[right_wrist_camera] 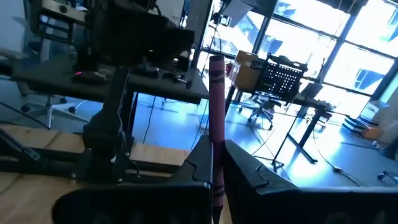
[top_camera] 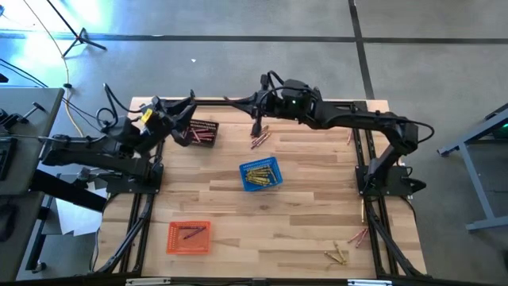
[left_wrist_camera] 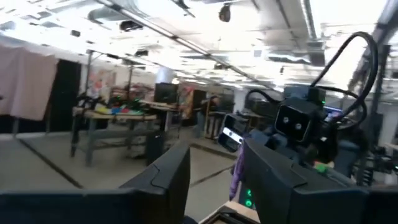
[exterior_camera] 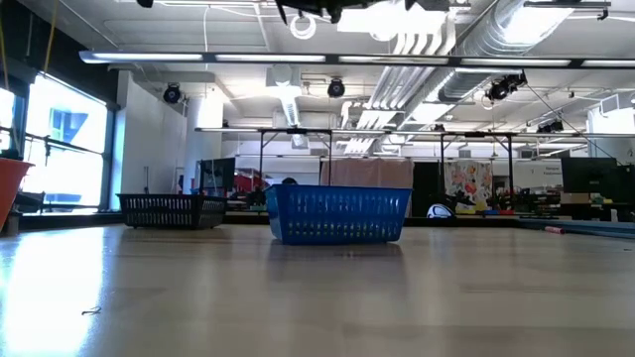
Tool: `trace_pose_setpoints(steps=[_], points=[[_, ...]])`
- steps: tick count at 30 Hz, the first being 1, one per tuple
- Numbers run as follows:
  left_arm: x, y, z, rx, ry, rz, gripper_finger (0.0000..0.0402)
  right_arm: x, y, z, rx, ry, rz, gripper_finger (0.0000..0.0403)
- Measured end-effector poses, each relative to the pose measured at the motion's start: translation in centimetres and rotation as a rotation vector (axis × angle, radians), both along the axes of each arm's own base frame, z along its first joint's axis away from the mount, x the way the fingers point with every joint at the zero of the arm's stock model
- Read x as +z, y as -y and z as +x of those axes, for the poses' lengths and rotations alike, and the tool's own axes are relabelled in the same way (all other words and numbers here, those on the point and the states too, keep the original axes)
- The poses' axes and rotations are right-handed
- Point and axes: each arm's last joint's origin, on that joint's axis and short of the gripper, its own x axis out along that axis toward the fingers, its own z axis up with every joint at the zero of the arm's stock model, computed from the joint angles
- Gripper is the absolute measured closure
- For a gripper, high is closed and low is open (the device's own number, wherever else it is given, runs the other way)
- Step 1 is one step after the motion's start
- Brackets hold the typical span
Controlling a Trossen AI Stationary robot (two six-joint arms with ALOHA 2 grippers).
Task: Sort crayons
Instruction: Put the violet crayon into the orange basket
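My right gripper (right_wrist_camera: pixel 214 163) is high over the table's far middle (top_camera: pixel 256 116), pointing level toward the left arm and shut on a purple crayon (right_wrist_camera: pixel 216 99). My left gripper (left_wrist_camera: pixel 214 186) stands open and holds nothing, raised at the far left (top_camera: pixel 189 105) beside the black basket (top_camera: pixel 203 132), and faces the right arm. A small heap of loose crayons (top_camera: pixel 260 140) lies on the wood under the right gripper. The blue basket (top_camera: pixel 260 175) holds yellow crayons. The orange basket (top_camera: pixel 189 237) holds a purple one. My right gripper pinches the purple crayon at its lower half (right_wrist_camera: pixel 217 149) between the two fingers. The fingers come at it level and lie across it. Its longer end (right_wrist_camera: pixel 216 68) sticks out well past the fingers on one side. The crayon is lifted clear of the table.
More loose crayons lie at the near right corner (top_camera: pixel 340 256), by the right rail (top_camera: pixel 359 237) and at the far right (top_camera: pixel 349 137). In the low view the black basket (exterior_camera: pixel 171 210) and blue basket (exterior_camera: pixel 337 213) stand on the tabletop. The right arm's base (top_camera: pixel 385 179) is at the right edge.
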Motion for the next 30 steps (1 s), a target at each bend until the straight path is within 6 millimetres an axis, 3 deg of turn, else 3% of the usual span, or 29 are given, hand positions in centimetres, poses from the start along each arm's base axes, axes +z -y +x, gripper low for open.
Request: trace_pose_setpoints(steps=[9, 17, 30], points=[[-0.7, -1.1, 2.1, -0.003, -0.033, 0.025, 0.0231, 0.8, -1.0, 0.3, -0.060, 0.085, 0.008, 0.0398], [-0.7, -2.1, 2.9, 0.005, 0.045, 0.002, 0.0224, 1.2, -0.8, 0.2, -0.258, 0.183, 0.137, 0.0398], [-1.0, -2.5, 3.5, -0.112, 0.119, -0.104, 0.0224, 1.2, -2.6, 0.6, -0.196, 0.185, 0.168, 0.0398]])
